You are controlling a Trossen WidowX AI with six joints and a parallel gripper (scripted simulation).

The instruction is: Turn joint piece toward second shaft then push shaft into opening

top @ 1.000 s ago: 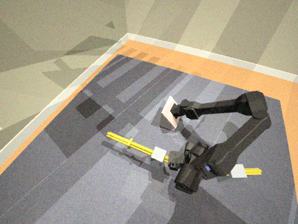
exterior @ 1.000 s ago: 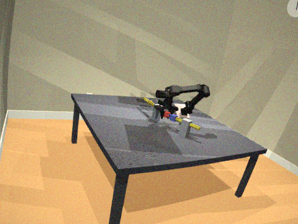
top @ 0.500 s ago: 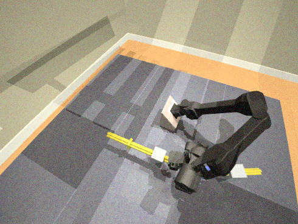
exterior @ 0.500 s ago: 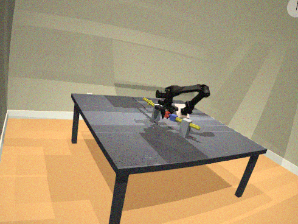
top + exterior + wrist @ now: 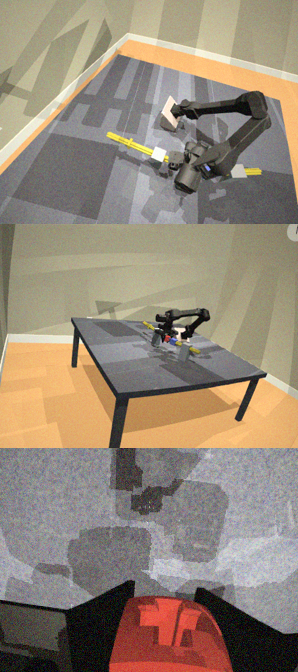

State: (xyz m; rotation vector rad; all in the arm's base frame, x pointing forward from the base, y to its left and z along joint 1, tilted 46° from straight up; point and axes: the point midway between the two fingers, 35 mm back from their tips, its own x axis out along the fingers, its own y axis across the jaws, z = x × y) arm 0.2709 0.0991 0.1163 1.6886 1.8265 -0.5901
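I've got the claw [image 5: 175,165] [image 5: 165,337] [image 5: 164,590] closed on the red joint piece [image 5: 167,338] [image 5: 170,623], one dark finger on either side of it. In my wrist view the red piece sits low between the fingers, with a cross-shaped recess facing up the picture. Right beside it, in the exterior view, there's the blue piece [image 5: 173,341], then the fixed yellow shaft [image 5: 253,171] [image 5: 195,350] running out through its block [image 5: 238,171] [image 5: 184,352]. On the other side, the second yellow shaft [image 5: 117,137] [image 5: 146,324], with its crosspiece, passes through the other block [image 5: 159,154] [image 5: 155,340]; its inner end pokes out near my claw. I can't tell whether the opening lines up with it. Farther out, my arm [image 5: 219,108] [image 5: 187,313] bends back over the dark table [image 5: 76,170] [image 5: 134,376] to its pale base plate [image 5: 169,101] [image 5: 182,330].
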